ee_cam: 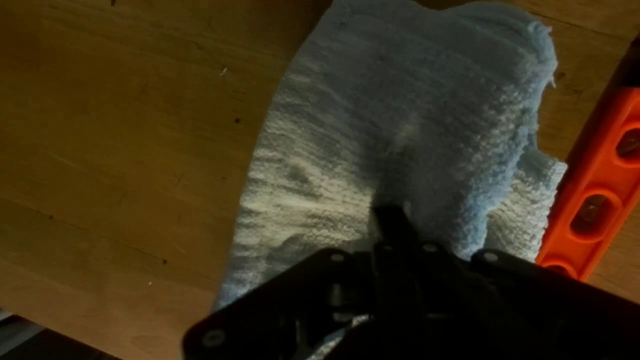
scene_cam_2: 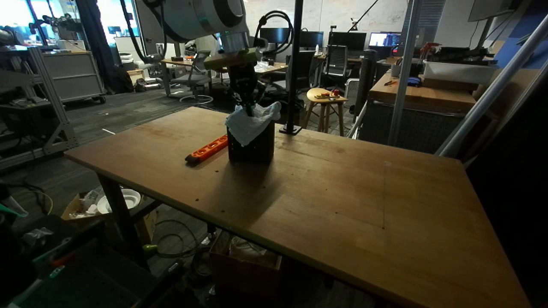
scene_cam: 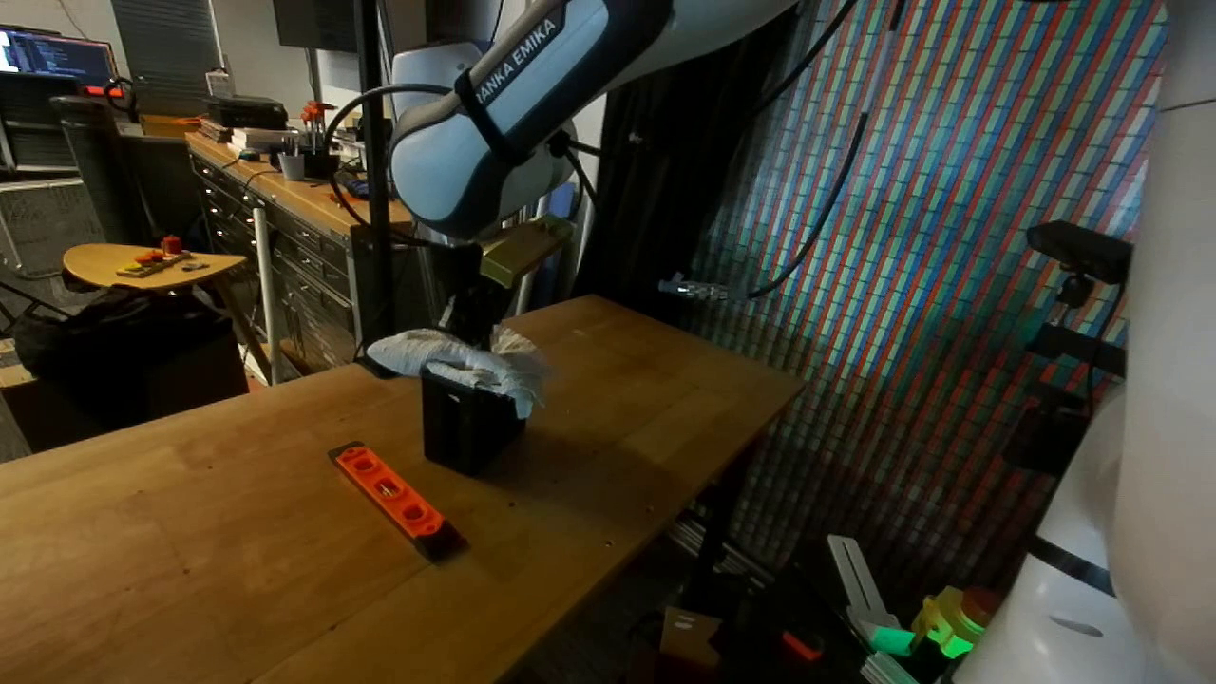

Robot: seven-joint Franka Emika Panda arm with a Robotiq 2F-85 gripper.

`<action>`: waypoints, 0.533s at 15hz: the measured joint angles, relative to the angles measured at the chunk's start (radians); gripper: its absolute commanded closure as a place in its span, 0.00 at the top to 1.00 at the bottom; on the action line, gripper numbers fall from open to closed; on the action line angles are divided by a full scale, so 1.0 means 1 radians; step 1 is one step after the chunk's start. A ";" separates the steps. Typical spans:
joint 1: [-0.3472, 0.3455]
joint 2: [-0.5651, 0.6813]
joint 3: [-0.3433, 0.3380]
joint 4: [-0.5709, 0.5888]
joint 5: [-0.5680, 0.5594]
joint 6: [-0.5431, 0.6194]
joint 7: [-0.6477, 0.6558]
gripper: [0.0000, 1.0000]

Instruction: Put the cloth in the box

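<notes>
A pale blue-white cloth [scene_cam: 465, 361] lies draped over the top of a small black box [scene_cam: 465, 432] on the table. In both exterior views its edges hang over the rim, and a corner of the cloth [scene_cam_2: 248, 132] hangs down the front of the box [scene_cam_2: 252, 153]. My gripper [scene_cam_2: 250, 113] points down into the middle of the cloth, which dips around the fingers. In the wrist view the gripper [ee_cam: 394, 211] has its fingers together, touching the cloth [ee_cam: 320, 165], with no cloth seen pinched between them. The cloth hides the box opening.
An orange level [scene_cam: 389, 489] lies on the wooden table [scene_cam: 237, 532] close beside the box. It also shows in the wrist view [ee_cam: 595, 200]. A black upright post [scene_cam_2: 294, 85] stands at the table edge behind the box.
</notes>
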 measured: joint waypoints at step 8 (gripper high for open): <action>-0.016 0.076 0.011 0.001 0.107 0.059 -0.048 0.00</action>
